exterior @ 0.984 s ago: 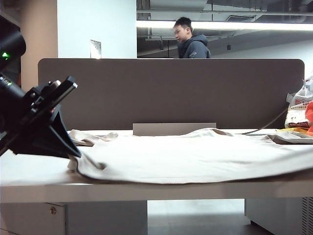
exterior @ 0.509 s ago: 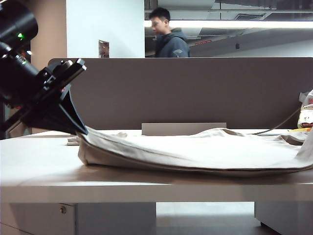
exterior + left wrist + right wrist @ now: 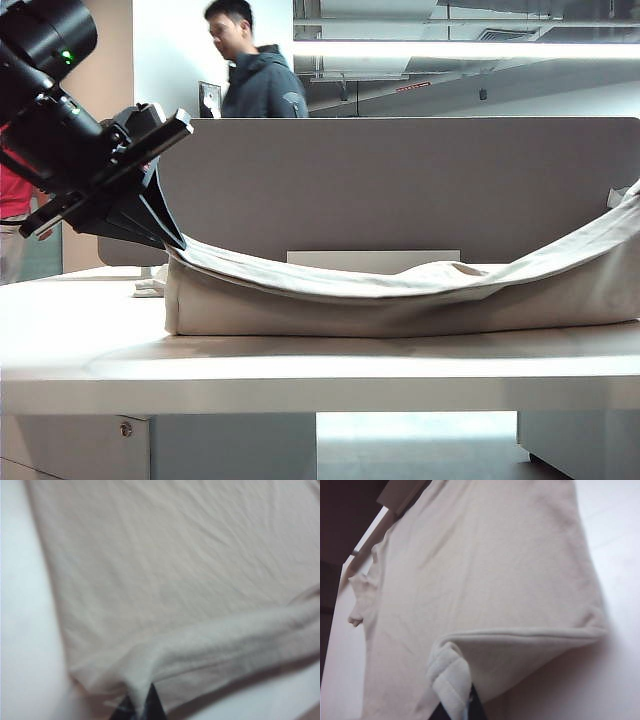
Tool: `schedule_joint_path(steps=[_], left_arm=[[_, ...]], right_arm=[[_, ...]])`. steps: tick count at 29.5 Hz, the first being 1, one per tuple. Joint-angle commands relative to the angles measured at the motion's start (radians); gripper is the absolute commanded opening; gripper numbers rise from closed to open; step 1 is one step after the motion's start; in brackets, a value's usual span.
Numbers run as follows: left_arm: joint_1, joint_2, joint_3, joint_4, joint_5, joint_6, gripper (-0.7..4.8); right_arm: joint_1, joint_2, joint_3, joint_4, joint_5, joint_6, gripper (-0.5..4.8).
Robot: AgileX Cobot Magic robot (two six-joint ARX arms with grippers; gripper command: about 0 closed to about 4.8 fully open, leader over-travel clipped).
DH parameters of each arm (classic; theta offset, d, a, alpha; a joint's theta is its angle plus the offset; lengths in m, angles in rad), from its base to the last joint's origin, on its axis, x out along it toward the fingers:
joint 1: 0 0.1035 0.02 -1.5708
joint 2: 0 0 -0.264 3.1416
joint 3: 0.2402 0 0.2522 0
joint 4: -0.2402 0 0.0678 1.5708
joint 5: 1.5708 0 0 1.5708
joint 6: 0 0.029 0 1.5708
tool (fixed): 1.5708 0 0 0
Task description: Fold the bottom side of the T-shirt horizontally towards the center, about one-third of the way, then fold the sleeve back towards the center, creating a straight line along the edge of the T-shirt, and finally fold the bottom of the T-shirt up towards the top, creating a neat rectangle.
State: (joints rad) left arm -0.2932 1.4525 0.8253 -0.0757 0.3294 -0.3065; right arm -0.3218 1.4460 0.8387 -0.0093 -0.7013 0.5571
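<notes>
— Exterior view first: what do we have at the far left?

— We see the left gripper point(image 3: 172, 238) held above the counter point(image 3: 320, 365), its fingers closed on one corner of the T-shirt point(image 3: 400, 300). That edge is lifted clear of the surface, and the cloth hangs down from it as a short wall to the counter.

— And moving toward the middle?

— The raised edge sags in a long curve. Under it the rest of the shirt lies on the counter, in front of the grey partition point(image 3: 400, 180). A man in a dark hoodie point(image 3: 250, 70) stands behind that partition.

— At the right?

— The edge climbs again and leaves the picture; we cannot see the right gripper there.

— Do the wrist views help?

— Yes. In the left wrist view, the left gripper point(image 3: 140, 707) pinches a bunched fold of the T-shirt point(image 3: 175, 570) between dark fingers point(image 3: 126, 709), with the shirt spread out beyond. In the right wrist view, the right gripper point(image 3: 457, 707) is shut on a rolled hem of the T-shirt point(image 3: 485, 570), and the pale counter point(image 3: 615, 540) shows beside the cloth.
</notes>
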Motion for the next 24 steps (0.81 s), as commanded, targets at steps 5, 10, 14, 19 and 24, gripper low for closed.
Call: schedule_joint_path(steps=[5, 10, 14, 19, 24], left_arm=[[0.008, 0.086, 0.122, 0.011, -0.019, 0.023, -0.06], [0.028, 0.155, 0.186, 0.009, -0.020, 0.032, -0.06], [0.048, 0.194, 0.229, 0.010, -0.040, 0.045, -0.06], [0.089, 0.250, 0.297, 0.008, -0.031, 0.045, -0.06], [0.100, 0.307, 0.359, 0.003, -0.026, 0.057, -0.06]], right_arm=[[0.011, 0.077, 0.064, -0.016, 0.000, 0.000, -0.07], [0.017, 0.148, 0.093, -0.004, 0.002, -0.001, -0.07], [0.019, 0.193, 0.118, 0.034, 0.003, -0.001, -0.07], [0.029, 0.263, 0.190, 0.036, 0.000, -0.001, -0.07], [0.040, 0.327, 0.266, 0.036, 0.003, -0.001, -0.07]])
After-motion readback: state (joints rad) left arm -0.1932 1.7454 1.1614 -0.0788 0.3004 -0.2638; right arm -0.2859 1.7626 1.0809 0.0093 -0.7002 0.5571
